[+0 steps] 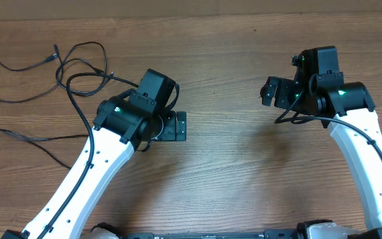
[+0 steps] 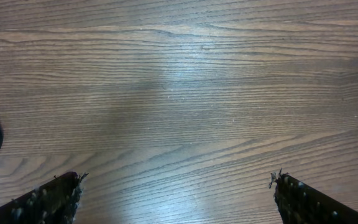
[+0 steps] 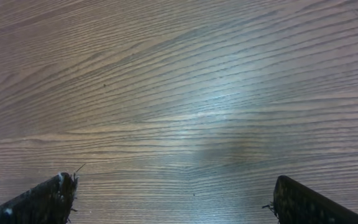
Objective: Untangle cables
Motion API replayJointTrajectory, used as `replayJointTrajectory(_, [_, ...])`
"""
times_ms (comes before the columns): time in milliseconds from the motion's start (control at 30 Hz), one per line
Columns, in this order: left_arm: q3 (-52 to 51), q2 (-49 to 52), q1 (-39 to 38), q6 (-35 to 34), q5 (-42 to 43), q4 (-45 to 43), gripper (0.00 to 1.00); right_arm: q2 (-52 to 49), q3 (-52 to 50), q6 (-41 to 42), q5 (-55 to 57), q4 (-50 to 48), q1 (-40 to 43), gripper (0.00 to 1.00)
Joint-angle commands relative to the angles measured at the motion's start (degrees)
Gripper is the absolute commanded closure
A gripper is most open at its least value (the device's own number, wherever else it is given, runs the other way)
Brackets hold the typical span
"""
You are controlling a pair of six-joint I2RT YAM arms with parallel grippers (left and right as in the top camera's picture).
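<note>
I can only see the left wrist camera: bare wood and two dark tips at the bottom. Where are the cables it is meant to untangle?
Observer: The overhead view shows the cables lying in loose black loops on the left side of the table. They are behind the left arm, whose jaws point away from them, towards the middle.
Operator: Has the other arm got hold of one, then?
Observer: No. The right arm is far over on the other side, and its wrist camera shows its jaws open above bare wood with nothing between them.
</note>
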State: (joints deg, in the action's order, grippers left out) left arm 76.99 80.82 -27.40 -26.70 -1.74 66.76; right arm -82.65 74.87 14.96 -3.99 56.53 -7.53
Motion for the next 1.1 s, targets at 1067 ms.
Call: replayJointTrajectory(1067, [-0.1,0.3,-0.2,-0.5,-1.3,-0.2,0.00,1.2,1.4,-0.2,0.7,-0.2,0.3,0.00])
